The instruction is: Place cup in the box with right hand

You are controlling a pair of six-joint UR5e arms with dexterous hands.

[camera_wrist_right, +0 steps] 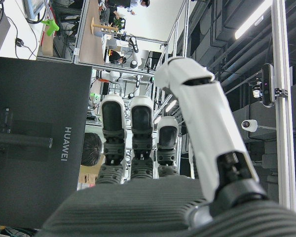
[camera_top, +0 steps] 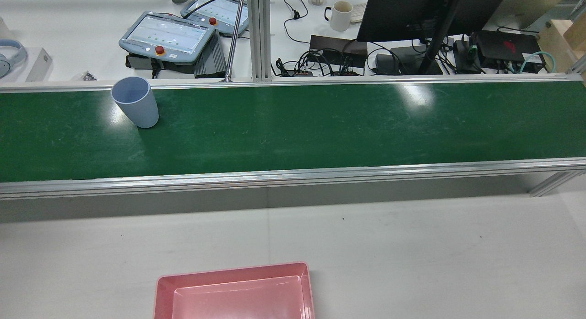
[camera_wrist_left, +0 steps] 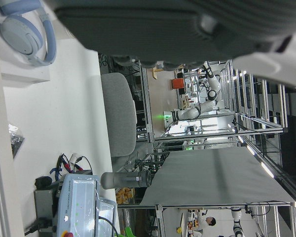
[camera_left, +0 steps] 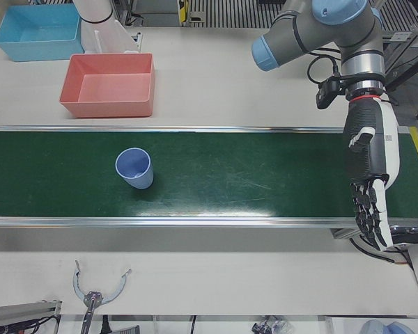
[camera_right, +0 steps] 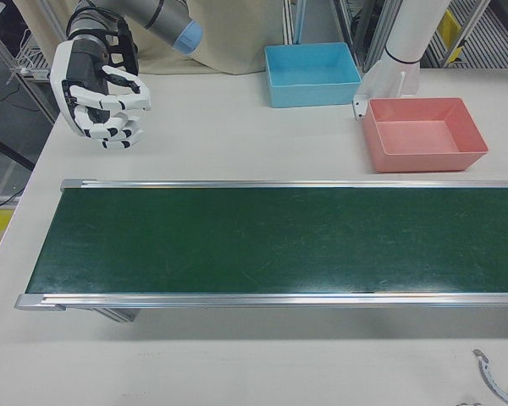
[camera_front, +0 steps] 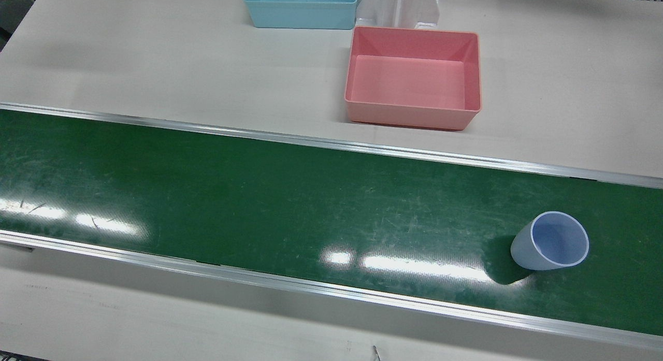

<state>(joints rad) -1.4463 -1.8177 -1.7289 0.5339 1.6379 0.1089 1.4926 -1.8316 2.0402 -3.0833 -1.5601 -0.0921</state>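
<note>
On the green conveyor belt (camera_front: 290, 195) I've got one pale blue cup (camera_front: 550, 241), standing upright, mouth up, nothing inside that I can see. It sits toward my robot's left end of the belt, on the operators' side of the strip; the rear view has it close to the far rail (camera_top: 135, 102), and the left-front view shows it alone on the green (camera_left: 134, 168).

One pink box (camera_front: 413, 77) waits on the white table (camera_front: 155, 66), on the robot's side of the belt, open and empty, well apart from the cup. One light blue box (camera_front: 301, 7) sits just beyond it, nearer the pedestals.

My right hand (camera_right: 102, 89) hangs above the white table off the robot's right end of the belt, far from the cup. Its fingers (camera_right: 118, 106) are curled in loosely with gaps between them, gripping nothing. Its own camera looks along those fingers (camera_wrist_right: 138, 128) at a dark monitor.

My left hand (camera_left: 368, 182) hangs off its arm above the belt's other end, pointing down over the near rail, fingers (camera_left: 369, 216) stretched straight and a little apart, empty. The cup is well away from it along the belt.

Two hands, one cup, two boxes. A small metal tool (camera_left: 94, 292) lies on the near table edge.
</note>
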